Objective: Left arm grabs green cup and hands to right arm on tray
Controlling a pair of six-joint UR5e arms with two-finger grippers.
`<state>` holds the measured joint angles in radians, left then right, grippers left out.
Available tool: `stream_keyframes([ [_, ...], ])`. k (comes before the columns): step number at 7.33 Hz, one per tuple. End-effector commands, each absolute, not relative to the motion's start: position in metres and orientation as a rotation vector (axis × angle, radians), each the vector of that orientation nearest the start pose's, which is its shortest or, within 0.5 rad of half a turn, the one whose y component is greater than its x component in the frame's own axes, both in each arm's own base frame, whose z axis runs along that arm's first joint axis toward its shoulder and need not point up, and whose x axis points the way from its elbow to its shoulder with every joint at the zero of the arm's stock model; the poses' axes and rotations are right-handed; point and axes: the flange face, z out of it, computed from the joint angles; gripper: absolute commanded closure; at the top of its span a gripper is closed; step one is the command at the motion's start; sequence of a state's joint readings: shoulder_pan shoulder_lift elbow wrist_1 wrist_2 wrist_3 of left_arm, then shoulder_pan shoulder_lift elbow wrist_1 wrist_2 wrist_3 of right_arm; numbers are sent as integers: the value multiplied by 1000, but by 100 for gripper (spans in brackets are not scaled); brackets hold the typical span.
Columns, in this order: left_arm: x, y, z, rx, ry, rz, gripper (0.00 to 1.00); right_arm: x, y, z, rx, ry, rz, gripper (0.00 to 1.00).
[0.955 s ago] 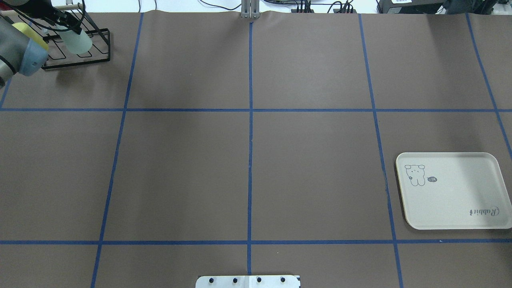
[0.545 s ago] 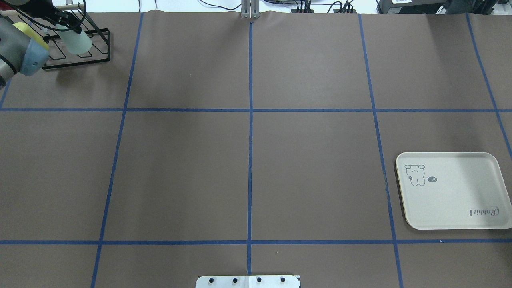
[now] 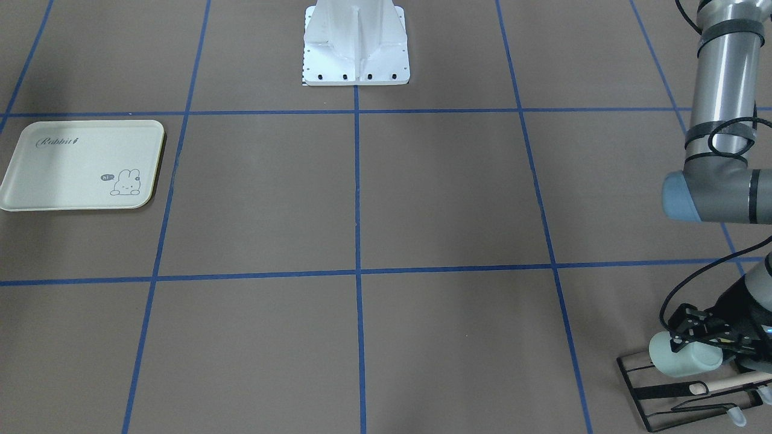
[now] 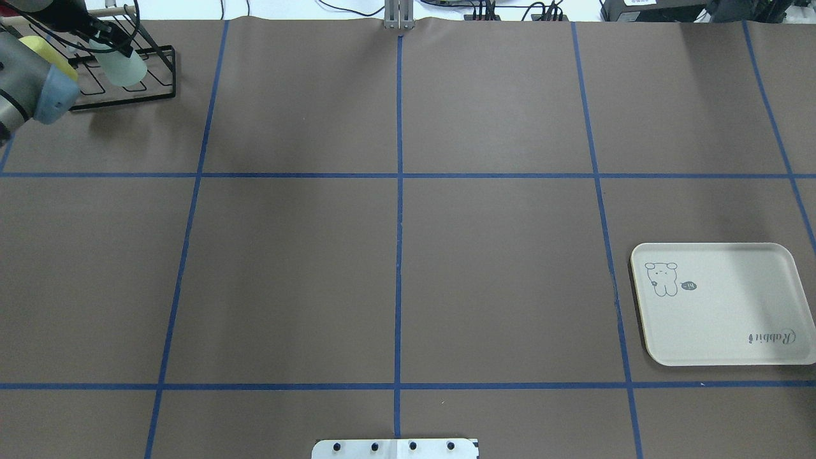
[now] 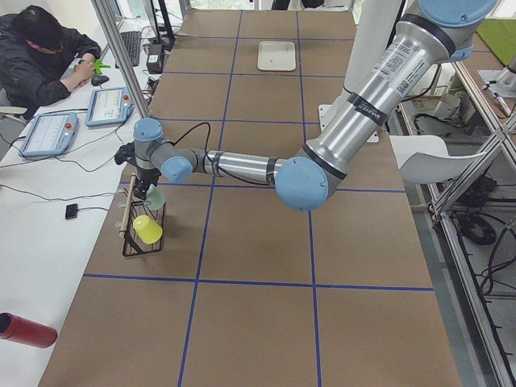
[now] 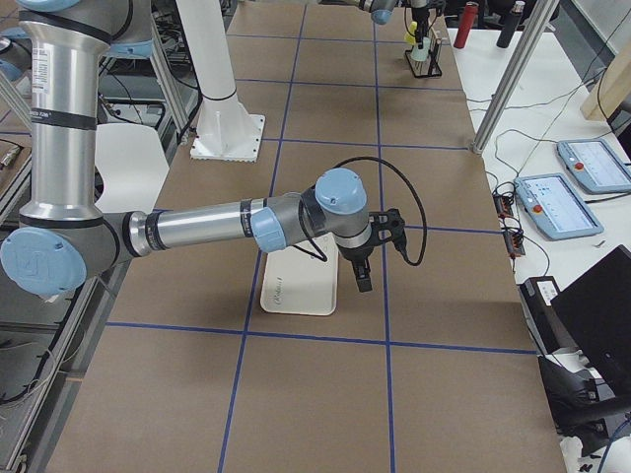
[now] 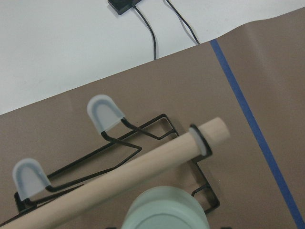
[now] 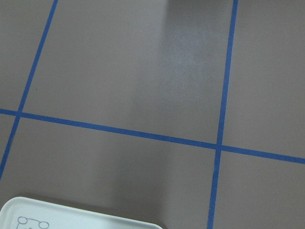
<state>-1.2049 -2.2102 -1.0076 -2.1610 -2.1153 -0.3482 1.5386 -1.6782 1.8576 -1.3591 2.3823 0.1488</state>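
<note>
The pale mint-green cup (image 4: 122, 67) lies on its side at the black wire rack (image 4: 160, 71) in the far left corner. My left gripper (image 4: 105, 48) is starting to close around it near its closed end. The front-facing view shows the same gripper at the cup (image 3: 684, 357). In the left wrist view the cup (image 7: 164, 212) fills the bottom edge over the rack's wooden dowel (image 7: 143, 167). The cream "Rabbit" tray (image 4: 720, 319) lies flat at the near right. My right gripper (image 6: 362, 279) shows only in the exterior right view, above the tray's edge (image 6: 296, 288); it is open.
A yellow-green cup (image 4: 39, 46) hangs on the rack beside my left gripper. The robot base plate (image 4: 395, 449) sits at the near centre edge. Cables and the table's far edge lie just beyond the rack. An operator (image 5: 44, 48) sits at the side desk.
My left arm and the green cup have stayed almost still, over the rack. The tray has not moved.
</note>
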Motion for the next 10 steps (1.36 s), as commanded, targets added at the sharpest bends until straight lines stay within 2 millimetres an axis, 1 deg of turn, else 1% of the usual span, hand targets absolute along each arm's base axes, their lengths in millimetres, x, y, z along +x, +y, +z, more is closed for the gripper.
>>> stream_keyframes([
  [1, 200, -752, 481, 427, 718, 198, 68, 46, -460, 540, 295, -830, -50, 0],
  [2, 200, -753, 475, 437, 723, 200, 88, 46, -460, 540, 295, -830, -50, 0],
  [3, 199, -751, 461, 459, 735, 206, 100, 46, -460, 540, 295, -830, -50, 0],
  [4, 196, -751, 456, 469, 741, 206, 100, 46, -460, 540, 295, -830, -50, 0],
  [5, 192, -745, 450, 479, 744, 208, 100, 46, -460, 540, 295, -830, -50, 0],
  [6, 180, -742, 443, 500, 745, 200, 100, 46, -460, 540, 295, -830, -50, 0],
  [7, 160, -738, 440, 510, 763, 188, 100, 46, -460, 540, 295, -830, -50, 0],
  [8, 127, -738, 437, 508, 800, 166, 100, 46, -460, 540, 297, -830, -50, 0],
  [9, 100, -733, 434, 514, 822, 148, 100, 46, -460, 540, 295, -832, -50, 0],
  [10, 85, -729, 430, 531, 824, 134, 100, 46, -460, 540, 294, -836, -51, 0],
])
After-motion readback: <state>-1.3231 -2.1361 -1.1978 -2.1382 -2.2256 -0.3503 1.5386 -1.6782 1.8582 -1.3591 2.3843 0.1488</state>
